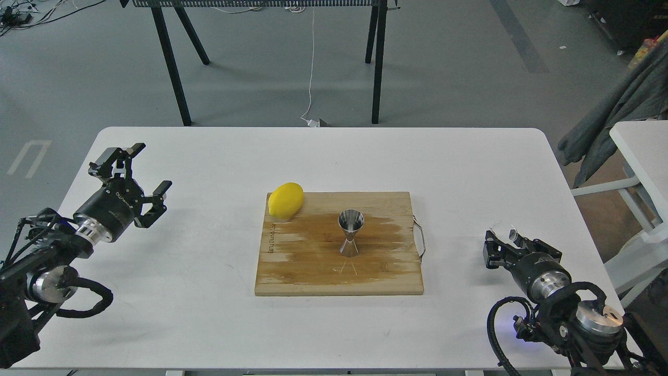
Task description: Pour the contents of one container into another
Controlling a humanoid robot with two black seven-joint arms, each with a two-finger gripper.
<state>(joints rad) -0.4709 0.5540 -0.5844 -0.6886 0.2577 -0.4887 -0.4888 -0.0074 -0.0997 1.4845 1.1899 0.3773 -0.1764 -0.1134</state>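
The steel hourglass jigger (350, 233) stands upright near the middle of the wooden cutting board (313, 271). Far to its right, low over the table, my right gripper (502, 239) is shut on the small clear glass cup (504, 228). The cup shows as a faint see-through rim at the fingertips, and I cannot tell what it holds. My left gripper (151, 167) hovers at the table's left side with its fingers spread open and nothing between them, well away from the board.
A yellow lemon (285, 200) lies on the board's far-left corner. The board has a wire handle (420, 239) on its right edge. The white table (209, 313) holds little else. A second white table (642, 151) and hanging grey cloth stand at the right.
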